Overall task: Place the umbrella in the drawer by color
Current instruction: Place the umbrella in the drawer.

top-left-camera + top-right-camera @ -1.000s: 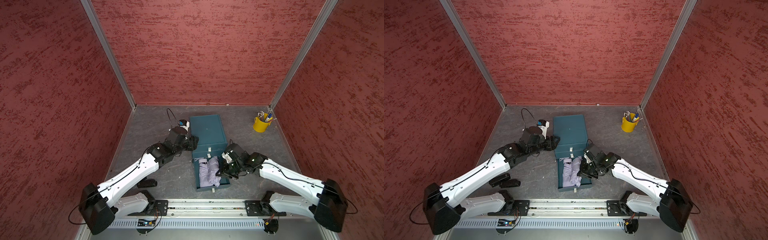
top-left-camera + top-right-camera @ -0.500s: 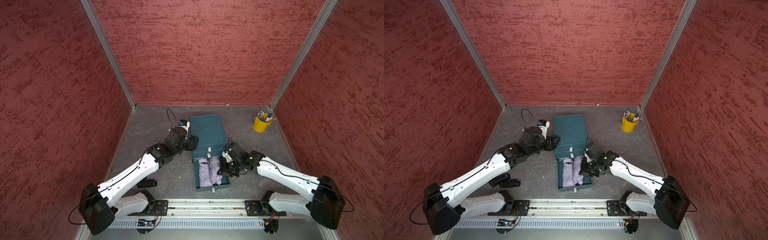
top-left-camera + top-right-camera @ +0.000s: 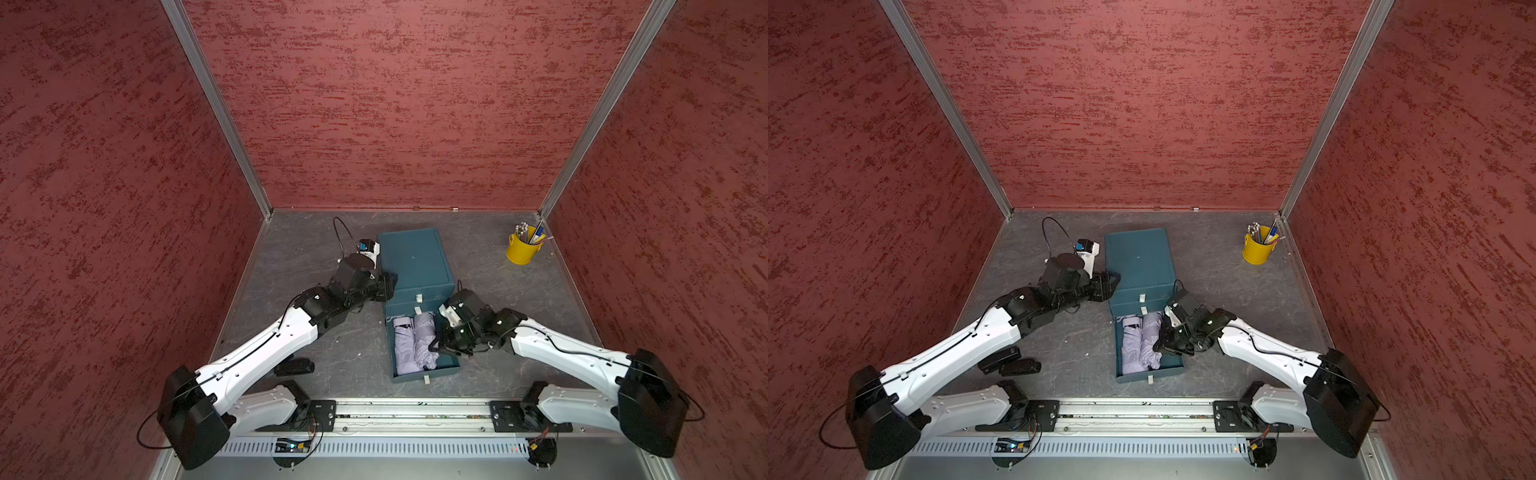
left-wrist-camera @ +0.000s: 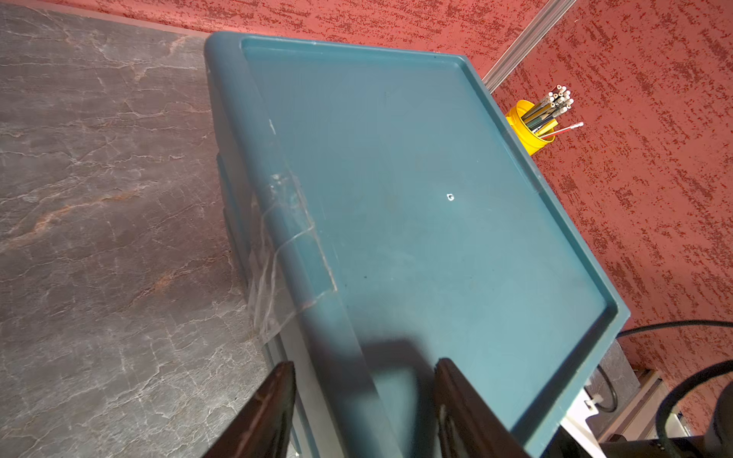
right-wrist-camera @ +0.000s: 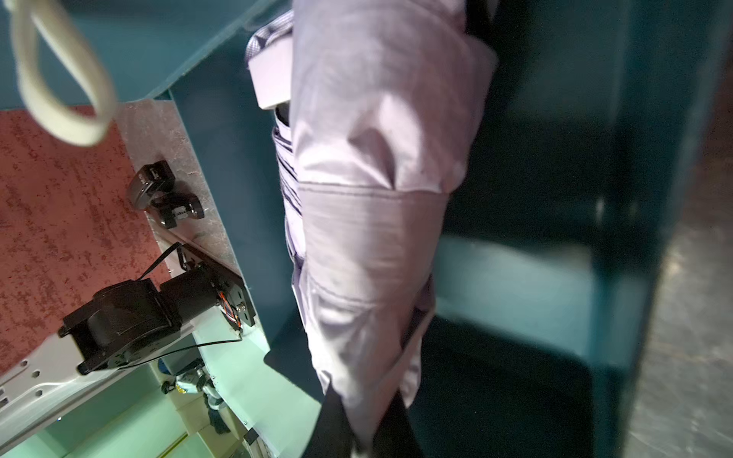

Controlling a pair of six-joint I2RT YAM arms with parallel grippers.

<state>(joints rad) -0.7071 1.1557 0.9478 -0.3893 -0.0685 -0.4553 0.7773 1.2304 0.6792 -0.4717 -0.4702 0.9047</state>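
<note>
Two umbrellas: both lilac and folded, side by side in the pulled-out bottom drawer [image 3: 428,371] of the teal cabinet [image 3: 415,257]. The held umbrella [image 3: 424,338] is the one nearer the right arm, touching the other umbrella [image 3: 402,351].
Right end effector [image 5: 365,432]: clenched on a pinch of the held umbrella's fabric, down inside the drawer.
Left end effector [image 4: 365,380]: released, fingers apart astride the cabinet's top rim. Looks like it's bracing the cabinet.
Step in hand: settling the umbrella and letting go, I'd say. Can't tell if its weight is fully on the drawer floor yet.
Doing it well: get the bundle resting flat first, then open wide and lift straight up, so loose fabric doesn't snag on a fingertip and ride out.
Watch: nothing should poke over the drawer walls, or closing will jam.
Leftovers: dark folded items [image 3: 293,368] on the bench [image 3: 498,311], maybe black umbrellas, honestly can't tell.
</note>
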